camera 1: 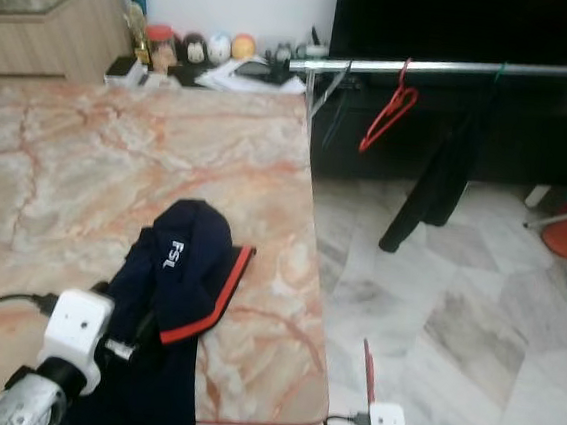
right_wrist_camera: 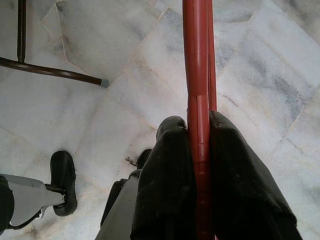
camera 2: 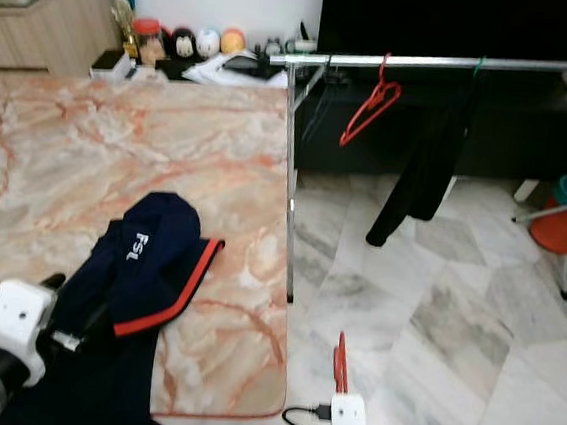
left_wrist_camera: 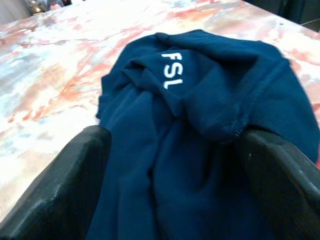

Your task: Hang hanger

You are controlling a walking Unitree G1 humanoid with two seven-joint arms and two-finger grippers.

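Red hanger (right_wrist_camera: 199, 100): clamped between the right gripper's fingers (right_wrist_camera: 165, 190), low at the robot's right, over the grey marble floor (camera 1: 474, 321)
Right gripper: closed on the red hanger, which rose thin and upright from it
Navy garment (camera 1: 182, 273): lettered "FSL", red-trimmed, lying on the pink marble-patterned mat (camera 1: 117, 166) near its front edge
Left gripper (left_wrist_camera: 170, 165): fingers spread, one each side of the navy garment; contact could not be confirmed
Clothes rail (camera 2: 429, 62): chrome, standing beyond the mat on the floor
On rail: second red hanger (camera 2: 369, 108), empty; black garment (camera 2: 424, 161) beside it
Back wall: jars and small ornaments (camera 1: 194, 48) in a row
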